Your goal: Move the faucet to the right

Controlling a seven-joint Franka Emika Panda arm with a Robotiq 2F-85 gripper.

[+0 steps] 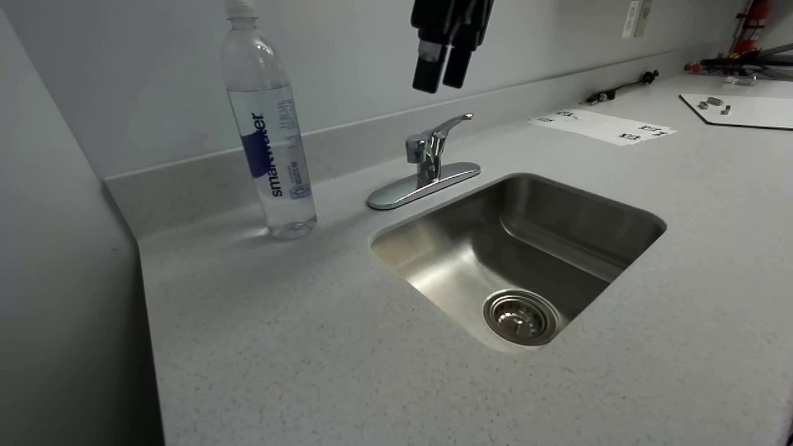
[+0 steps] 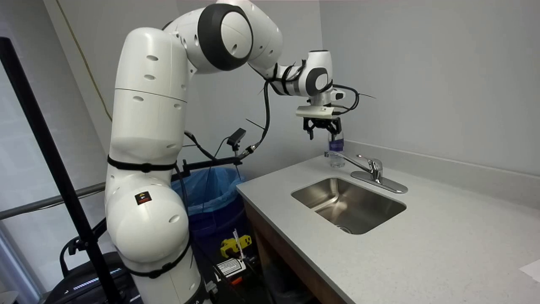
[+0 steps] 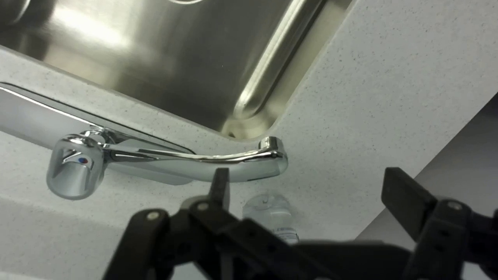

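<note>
In an exterior view, the faucet (image 1: 429, 167) stands on the counter (image 1: 279, 341) between ten and eleven o'clock from the sink (image 1: 495, 260), with a water bottle (image 1: 272, 155) (it reads smartwater) at the faucet's nine. The tool (image 1: 440, 87) hangs at its twelve, clear of it. In the wrist view, the fingers (image 3: 404, 200) stand wide apart, holding nothing; the spout (image 3: 190, 167) runs towards three o'clock.

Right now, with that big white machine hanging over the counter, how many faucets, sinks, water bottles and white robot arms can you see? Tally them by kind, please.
Faucet: 1
Sink: 1
Water bottle: 1
White robot arm: 1
Total: 4
</note>
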